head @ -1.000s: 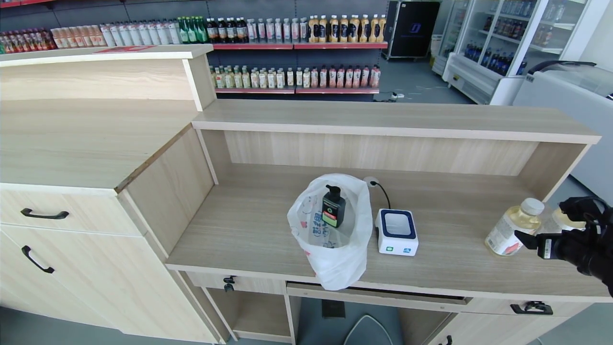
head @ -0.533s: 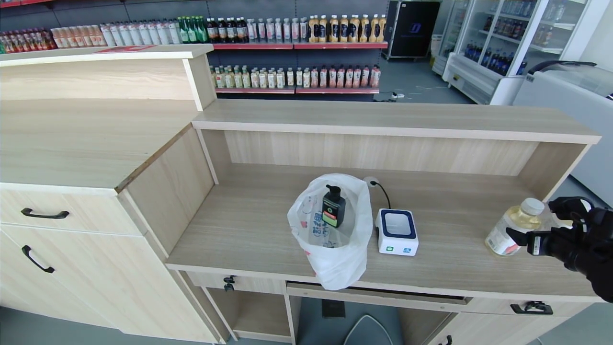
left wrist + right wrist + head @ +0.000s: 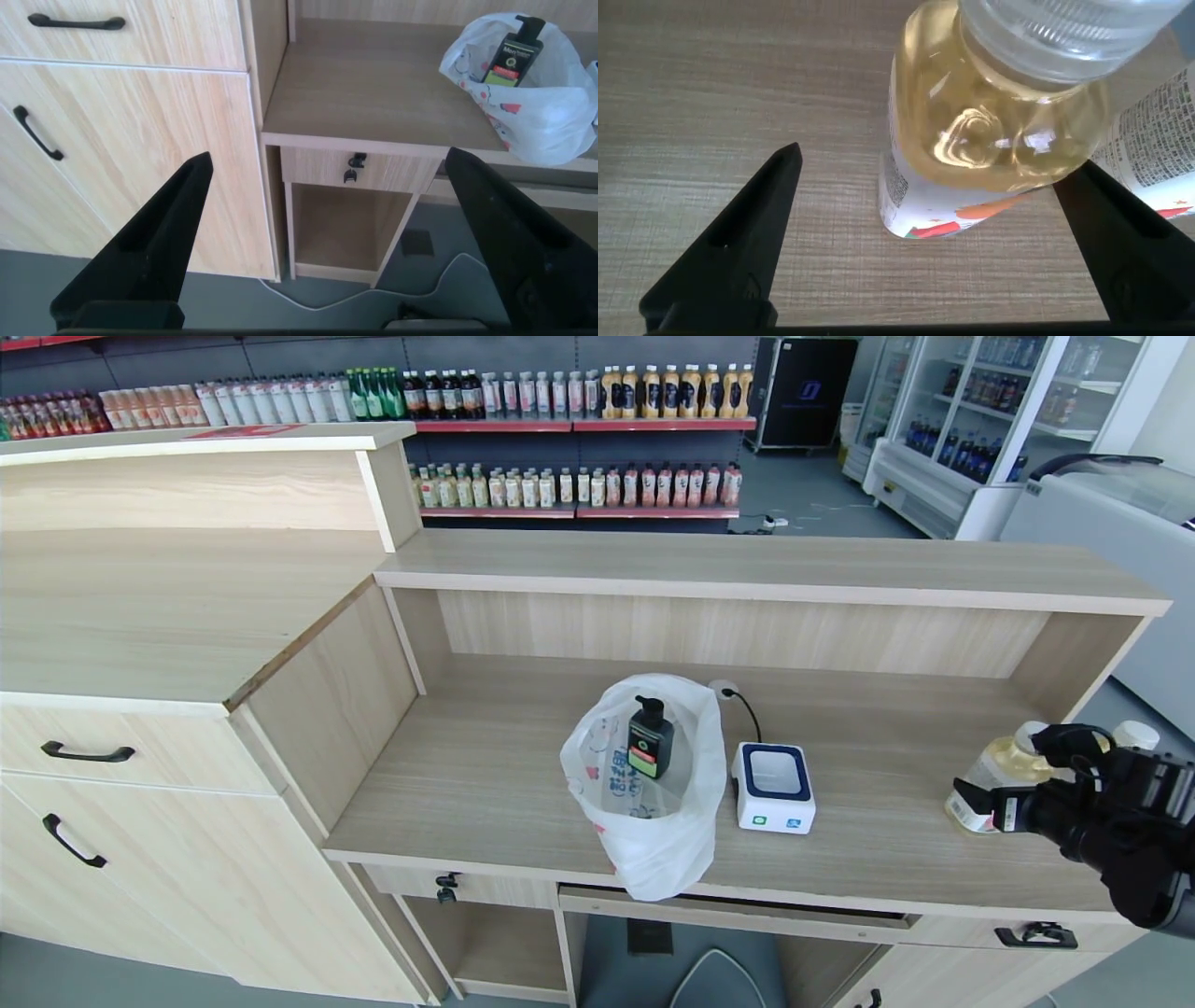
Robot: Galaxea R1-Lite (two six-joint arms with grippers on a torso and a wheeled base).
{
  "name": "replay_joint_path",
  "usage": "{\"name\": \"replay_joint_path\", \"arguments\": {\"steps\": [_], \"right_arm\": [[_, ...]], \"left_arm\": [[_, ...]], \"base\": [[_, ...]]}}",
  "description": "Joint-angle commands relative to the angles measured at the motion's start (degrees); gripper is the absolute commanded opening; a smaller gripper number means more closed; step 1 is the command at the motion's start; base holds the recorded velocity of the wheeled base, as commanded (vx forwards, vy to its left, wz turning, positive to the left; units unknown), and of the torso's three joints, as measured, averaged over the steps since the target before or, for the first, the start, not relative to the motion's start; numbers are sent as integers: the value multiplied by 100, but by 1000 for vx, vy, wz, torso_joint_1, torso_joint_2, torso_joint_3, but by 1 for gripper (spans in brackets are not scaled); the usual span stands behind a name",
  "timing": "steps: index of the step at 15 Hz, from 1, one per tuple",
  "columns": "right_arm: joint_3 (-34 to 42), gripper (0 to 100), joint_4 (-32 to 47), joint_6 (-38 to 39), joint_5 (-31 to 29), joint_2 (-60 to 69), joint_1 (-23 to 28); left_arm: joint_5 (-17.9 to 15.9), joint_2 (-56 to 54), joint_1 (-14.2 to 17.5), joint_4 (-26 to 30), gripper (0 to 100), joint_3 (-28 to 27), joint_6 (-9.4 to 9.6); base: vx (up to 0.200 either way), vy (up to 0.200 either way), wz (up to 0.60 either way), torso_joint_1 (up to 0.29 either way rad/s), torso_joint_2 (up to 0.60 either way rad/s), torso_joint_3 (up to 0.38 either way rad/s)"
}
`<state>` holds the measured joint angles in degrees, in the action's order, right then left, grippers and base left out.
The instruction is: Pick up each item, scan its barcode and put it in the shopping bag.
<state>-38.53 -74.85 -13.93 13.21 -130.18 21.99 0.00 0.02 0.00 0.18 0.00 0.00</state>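
The right gripper (image 3: 1010,767) stood well right of the scanner (image 3: 773,787), its jaws spread wide on either side of the clear bottle of yellow liquid (image 3: 990,140), not gripping it. A second bottle (image 3: 1134,735), farther right, was partly hidden by the arm. Just left of the scanner sat the shopping bag (image 3: 644,831), perhaps touching it, with a black pump bottle (image 3: 650,739) upright inside. The left gripper (image 3: 327,233) hung wide open far left of the scanner, holding nothing.

counter (image 3: 485,784): matt wood grain | bag (image 3: 663,849): thin plastic (translucent) | bottle (image 3: 971,149): clear glossy plastic
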Motion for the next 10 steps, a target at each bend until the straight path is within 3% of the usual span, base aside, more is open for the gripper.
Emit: {"name": "replay_joint_path", "arguments": {"steps": [1, 5, 10], "right_arm": [[-93, 100, -3, -4, 6, -165, -116], [-216, 100, -135, -4, -346, -306, -257], [-480, 100, -153, -4, -363, -420, -283]], "left_arm": [[0, -2, 0, -1, 100, 0, 0], [0, -2, 0, -1, 100, 0, 0], [0, -2, 0, -1, 100, 0, 0]], "base": [[0, 0, 0, 0, 0, 0], [0, 0, 0, 0, 0, 0], [0, 0, 0, 0, 0, 0]]}}
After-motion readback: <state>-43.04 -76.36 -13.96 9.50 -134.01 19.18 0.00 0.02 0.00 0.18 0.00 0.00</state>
